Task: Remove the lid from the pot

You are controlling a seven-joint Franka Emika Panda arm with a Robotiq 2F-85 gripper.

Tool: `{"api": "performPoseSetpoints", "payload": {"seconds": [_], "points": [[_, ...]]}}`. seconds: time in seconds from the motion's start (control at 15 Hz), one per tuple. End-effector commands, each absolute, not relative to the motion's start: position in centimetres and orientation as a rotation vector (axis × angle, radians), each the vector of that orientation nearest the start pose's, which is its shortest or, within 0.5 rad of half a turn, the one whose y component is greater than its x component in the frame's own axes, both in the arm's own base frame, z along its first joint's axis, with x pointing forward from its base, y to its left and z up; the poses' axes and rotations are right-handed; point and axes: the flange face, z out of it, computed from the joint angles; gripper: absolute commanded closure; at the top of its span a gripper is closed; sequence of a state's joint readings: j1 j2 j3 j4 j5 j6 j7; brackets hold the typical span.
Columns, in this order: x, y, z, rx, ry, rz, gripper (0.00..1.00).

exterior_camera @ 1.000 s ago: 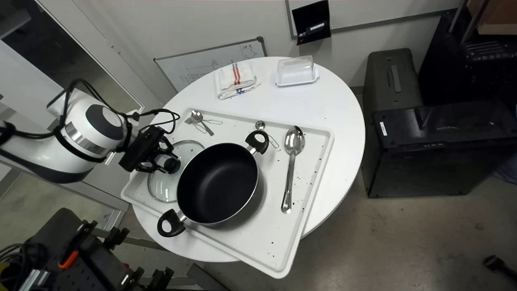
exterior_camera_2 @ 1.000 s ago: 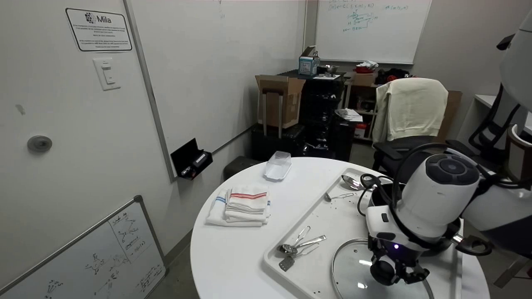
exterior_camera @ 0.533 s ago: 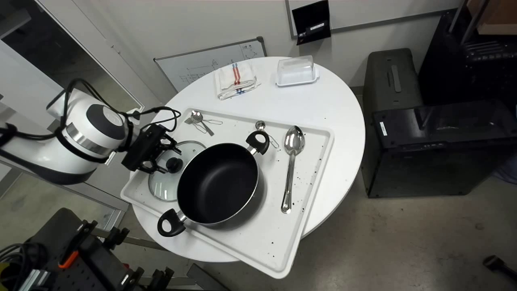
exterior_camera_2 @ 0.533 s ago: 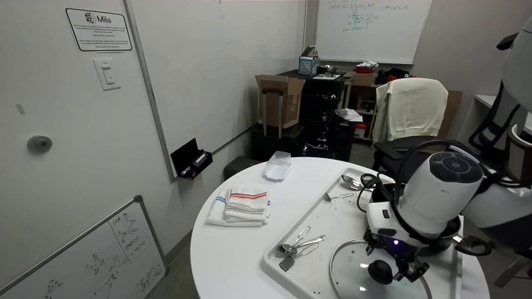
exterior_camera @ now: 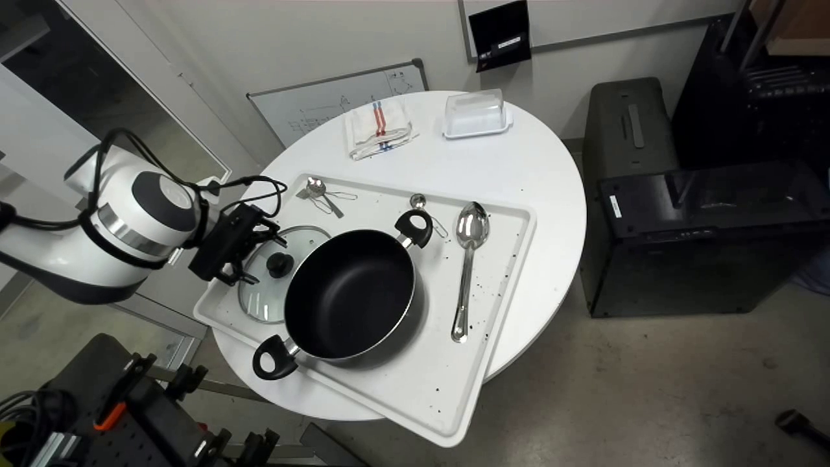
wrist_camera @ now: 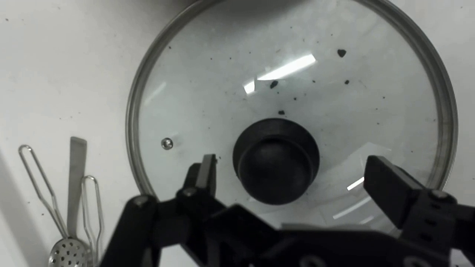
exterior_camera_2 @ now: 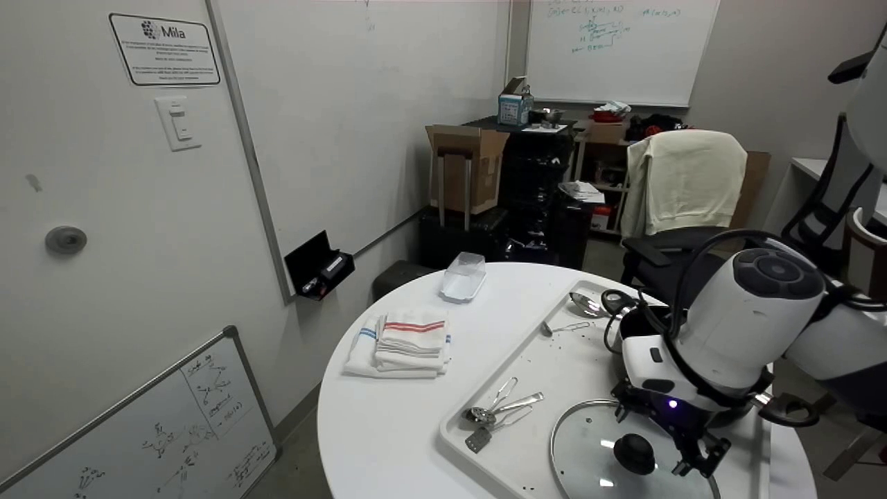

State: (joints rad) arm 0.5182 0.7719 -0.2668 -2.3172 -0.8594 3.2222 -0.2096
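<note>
The black knob [wrist_camera: 276, 167] of the glass lid [wrist_camera: 323, 100] lies just ahead of the tool [wrist_camera: 290, 163], lined up with the gap between its spread fingers [wrist_camera: 386, 189]; the lid rests on the tray [exterior_camera: 428, 389] beside the uncovered pot [exterior_camera: 350, 295].

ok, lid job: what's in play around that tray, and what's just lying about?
In play:
glass lid, already off
black two-handled pot
gripper, open

Lying about:
large metal spoon
small ladle
small perforated spoon
small spatula
folded striped towels
butter dish
</note>
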Motion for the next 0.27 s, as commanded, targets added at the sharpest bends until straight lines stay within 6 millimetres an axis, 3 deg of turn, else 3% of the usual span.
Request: {"api": "performPoseSetpoints", "payload": {"seconds": [0.0, 0.2], "points": [[41.3, 15.6, 5.0, -2.484, -2.133, -0.146, 0.00], [40.8, 15.5, 6.6, -2.480, -2.123, -0.176, 0.00]]}}
